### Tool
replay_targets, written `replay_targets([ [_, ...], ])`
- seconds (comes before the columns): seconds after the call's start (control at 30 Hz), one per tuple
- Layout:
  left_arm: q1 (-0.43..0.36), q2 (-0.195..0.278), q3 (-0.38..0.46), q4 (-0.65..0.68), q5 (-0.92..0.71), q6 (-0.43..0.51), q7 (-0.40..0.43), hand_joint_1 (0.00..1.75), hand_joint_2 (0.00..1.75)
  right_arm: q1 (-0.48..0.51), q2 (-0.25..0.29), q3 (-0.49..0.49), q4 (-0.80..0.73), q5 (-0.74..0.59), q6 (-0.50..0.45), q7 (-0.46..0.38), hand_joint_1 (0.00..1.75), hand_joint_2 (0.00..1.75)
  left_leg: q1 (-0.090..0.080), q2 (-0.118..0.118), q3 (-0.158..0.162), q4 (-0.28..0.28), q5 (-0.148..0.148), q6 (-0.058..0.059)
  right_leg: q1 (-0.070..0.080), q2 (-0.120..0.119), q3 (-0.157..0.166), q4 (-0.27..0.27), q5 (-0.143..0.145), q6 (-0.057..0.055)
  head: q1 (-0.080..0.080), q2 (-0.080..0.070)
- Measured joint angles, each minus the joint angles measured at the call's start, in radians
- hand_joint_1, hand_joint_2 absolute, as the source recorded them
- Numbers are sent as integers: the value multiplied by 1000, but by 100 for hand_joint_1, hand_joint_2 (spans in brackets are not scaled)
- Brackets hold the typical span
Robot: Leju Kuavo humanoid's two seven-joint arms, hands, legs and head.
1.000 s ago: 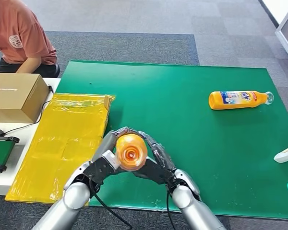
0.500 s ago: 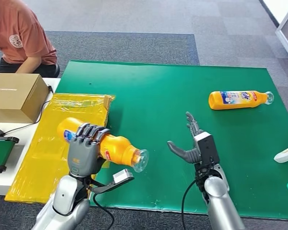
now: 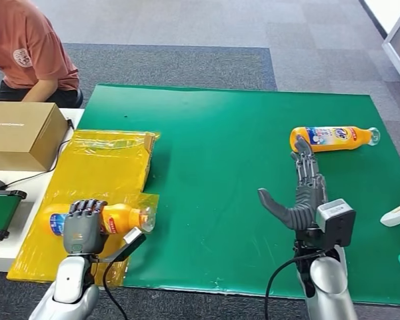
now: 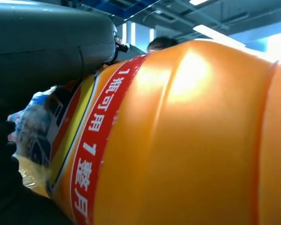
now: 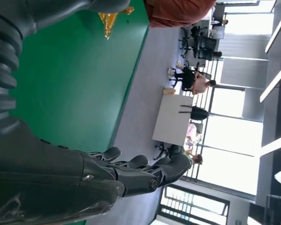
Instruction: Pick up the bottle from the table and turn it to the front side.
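**Bottle in my left hand, over the yellow sheet**

My left hand [image 3: 85, 225] is wrapped round the bottle [image 3: 119, 218], lying level at eight o'clock, cap toward three. My right hand [image 3: 303, 197] is spread, holding nothing. Next, I judge: lay it down label-up on the yellow sheet [image 3: 95, 173].

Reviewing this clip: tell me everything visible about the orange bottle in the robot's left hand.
The orange bottle looks like glossy plastic, with a clear cap end pointing toward the green mat and a label with a red band of white characters, read close up in the left wrist view. It lies roughly horizontal over the yellow plastic sheet. The left hand grips its middle, fingers wrapped over the top. Whether it rests on the sheet cannot be told.
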State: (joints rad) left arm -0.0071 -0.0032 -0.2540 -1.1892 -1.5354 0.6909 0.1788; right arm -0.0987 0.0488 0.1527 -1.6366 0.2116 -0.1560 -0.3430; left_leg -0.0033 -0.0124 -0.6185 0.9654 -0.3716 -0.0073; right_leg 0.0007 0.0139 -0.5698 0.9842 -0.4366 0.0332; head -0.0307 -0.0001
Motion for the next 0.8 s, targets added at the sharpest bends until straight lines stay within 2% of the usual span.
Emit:
replay_targets([
  [0.17,-2,1,40,27,0,4,-3,0,175,17,-14,16,-47,2,1,-8,0,175,0,0,0,0,0,0,0,0,0,0,0,0,0,0],
  [0.37,7,8,42,12,0,5,22,0,175,30,-26,41,-79,12,2,-15,0,175,0,0,0,0,0,0,0,0,0,0,0,0,0,0],
  [0.67,26,73,-32,-106,0,5,103,0,175,35,-37,64,-84,8,-9,-18,0,175,0,0,0,0,0,0,0,0,0,0,0,0,0,0],
  [0.8,29,101,-69,-167,0,5,107,0,175,39,-41,68,-84,3,-13,-19,0,175,0,0,0,0,0,0,0,0,0,0,0,0,0,0],
])
